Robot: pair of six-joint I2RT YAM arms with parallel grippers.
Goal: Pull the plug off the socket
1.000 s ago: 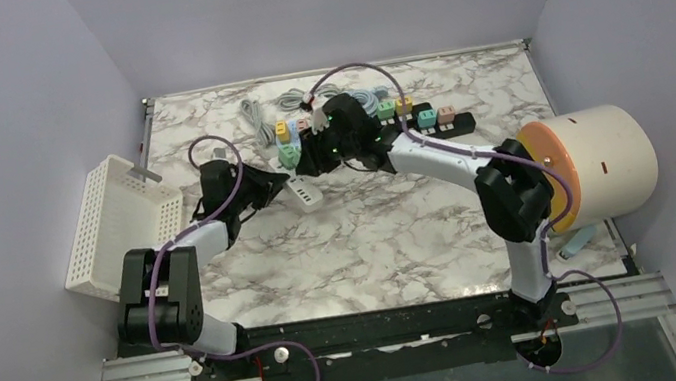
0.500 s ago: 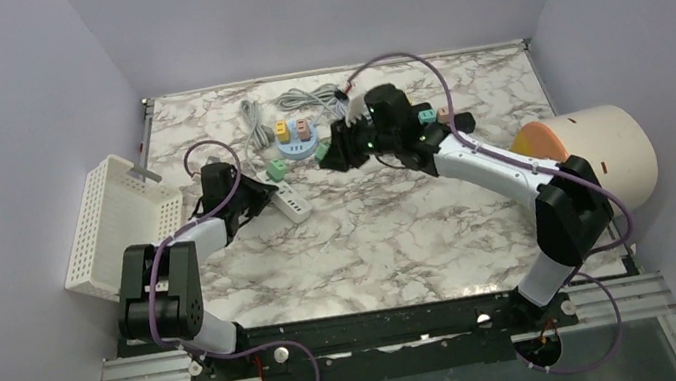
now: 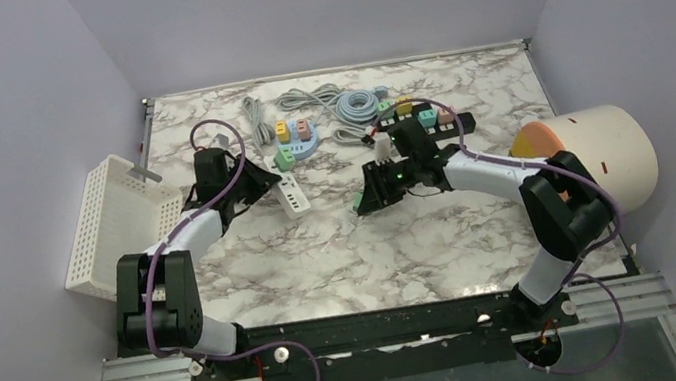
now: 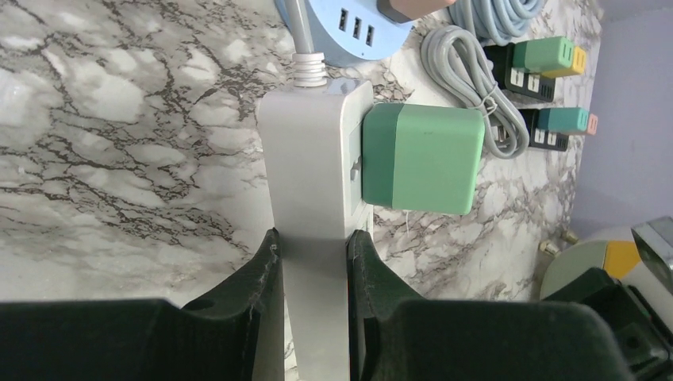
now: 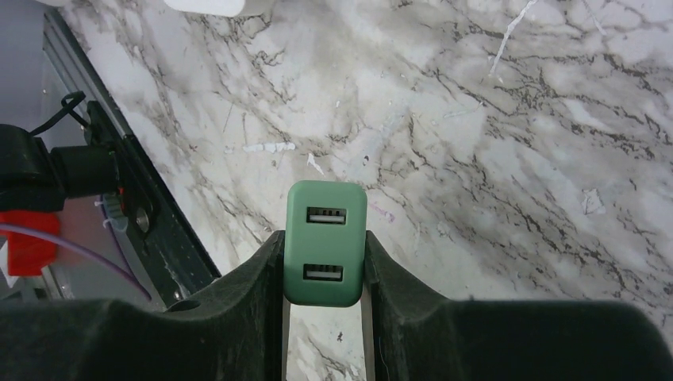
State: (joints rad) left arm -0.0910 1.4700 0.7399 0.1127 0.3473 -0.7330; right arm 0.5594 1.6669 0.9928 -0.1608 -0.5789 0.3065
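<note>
The table (image 3: pixel 323 253) is white marble with grey-brown veins. The power strip (image 4: pixel 313 182) is white, and the plug (image 4: pixel 421 157) on its side is green in two tones. The USB charger (image 5: pixel 325 242) is the same green. At the left is a white basket (image 3: pixel 117 224), and at the right a cream drum (image 3: pixel 613 160) with an orange face.

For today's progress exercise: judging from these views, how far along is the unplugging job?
Done: the freed green plug is out, shut in the right pincer above the marble table. In hand: the left pincer clamps the white power strip. Left: a second green plug sits socketed.
</note>
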